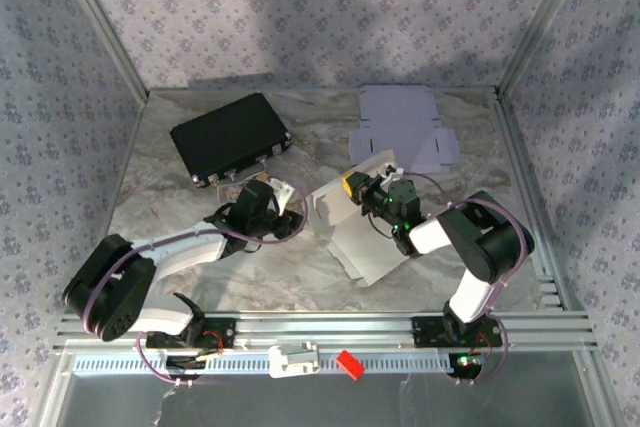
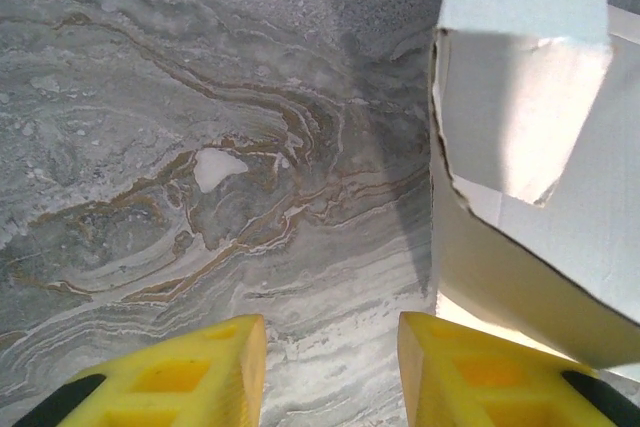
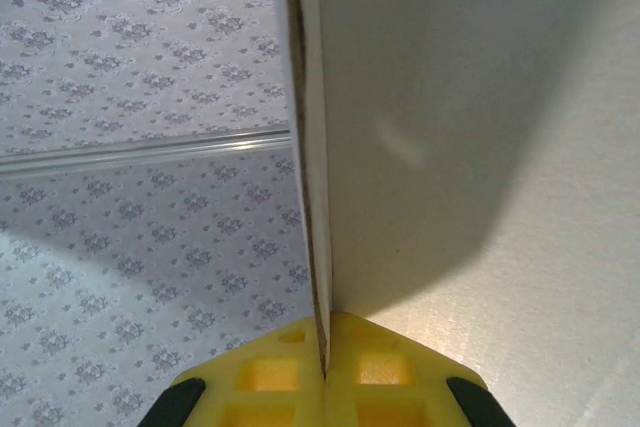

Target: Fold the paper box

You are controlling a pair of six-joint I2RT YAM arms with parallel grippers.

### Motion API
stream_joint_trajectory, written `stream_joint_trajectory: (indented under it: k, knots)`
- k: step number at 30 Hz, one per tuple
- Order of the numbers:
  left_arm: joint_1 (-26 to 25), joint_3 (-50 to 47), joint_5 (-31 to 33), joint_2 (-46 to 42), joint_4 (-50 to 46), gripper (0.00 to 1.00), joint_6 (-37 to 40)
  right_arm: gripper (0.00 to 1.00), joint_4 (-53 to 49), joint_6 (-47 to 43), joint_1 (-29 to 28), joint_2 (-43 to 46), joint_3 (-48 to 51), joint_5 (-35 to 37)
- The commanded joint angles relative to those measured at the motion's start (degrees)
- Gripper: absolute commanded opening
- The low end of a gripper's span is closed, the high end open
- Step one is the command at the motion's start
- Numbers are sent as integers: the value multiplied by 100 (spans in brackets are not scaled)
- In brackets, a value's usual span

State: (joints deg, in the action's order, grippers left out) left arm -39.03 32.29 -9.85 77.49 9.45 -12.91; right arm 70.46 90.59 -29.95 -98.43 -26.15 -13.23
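The marbled table [image 1: 200, 117] carries everything, and near its middle, slightly toward the right arm, lies the paper box [image 1: 365, 242]: a white cardboard sheet partly on the surface with one panel lifted up on edge. Behind it, well apart, sit a black case [image 1: 230, 137] on the left and a flat unfolded blank [image 1: 405, 127] on the right; neither appears to belong to the step in hand. That step looks like raising and creasing a side wall, with the task judged to be in its early part, since most of the sheet is flat and no corner is closed. The right gripper [image 3: 325, 367] is pressed together on the edge of the upright panel, its yellow pads meeting on the thin cardboard and holding it nearly vertical. The left gripper [image 2: 330, 367] hangs low just beside the box's left side, its yellow fingers [image 2: 190, 372] spread with bare marble between them and nothing pinched; a pointed flap of the box stands just ahead and to its right. The next move probably calls for the left gripper to reach that flap or neighbouring wall and fold it inward while the right one steadies the panel, without tearing the cardboard.
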Motion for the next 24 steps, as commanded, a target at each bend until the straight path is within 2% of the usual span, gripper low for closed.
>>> stream_joint_trajectory:
  k: [1,7,11,13,18,24]
  knots:
    - [-134,-35,-142,183,375,40,-34,0,103,-26,40,-71,23,-92]
    - [-300,20,-10,284,591,41,-247,0,182,46,59,-28,-44,-73]
    - [-271,30,919,-78,90,43,-309,0,128,76,78,-12,-411,-76]
    - [-122,-75,1043,-321,19,43,-291,0,83,65,69,-18,-575,-87]
    - [156,-109,947,-668,-369,44,-50,0,370,16,73,-167,-527,-226]
    - [211,-177,1029,-675,-490,44,-21,0,665,-136,123,-434,-198,-559]
